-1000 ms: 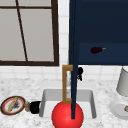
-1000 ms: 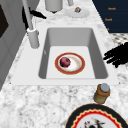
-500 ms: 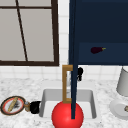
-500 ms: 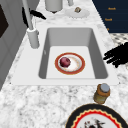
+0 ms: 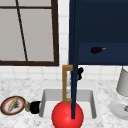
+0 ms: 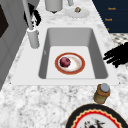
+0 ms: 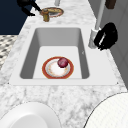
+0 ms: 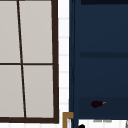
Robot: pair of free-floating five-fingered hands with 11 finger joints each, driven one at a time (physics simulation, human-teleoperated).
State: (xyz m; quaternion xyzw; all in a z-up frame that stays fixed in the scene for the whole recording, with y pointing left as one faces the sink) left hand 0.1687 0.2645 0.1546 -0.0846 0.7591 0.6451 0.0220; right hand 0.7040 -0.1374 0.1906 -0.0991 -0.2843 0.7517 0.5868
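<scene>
Fingers (image 6: 109, 54) of left hand (image 6: 120, 56) toward sink (image 6: 67, 80), jar (image 6: 102, 93) upright

Compared with 1 s and 0.5 s ago, no change to report in the front or left side view. Same spot for the left hand (image 6: 117, 55), at 3 o'clock of the sink (image 6: 50, 40) in the left side view and near the jar (image 6: 101, 93) at 5 o'clock; same spot for the right hand (image 6: 35, 16), at 10 o'clock by the faucet (image 6: 32, 37). Same for the plate (image 6: 76, 63) on the sink floor, with the dark red fruit (image 6: 65, 62) at its 9 o'clock.
</scene>
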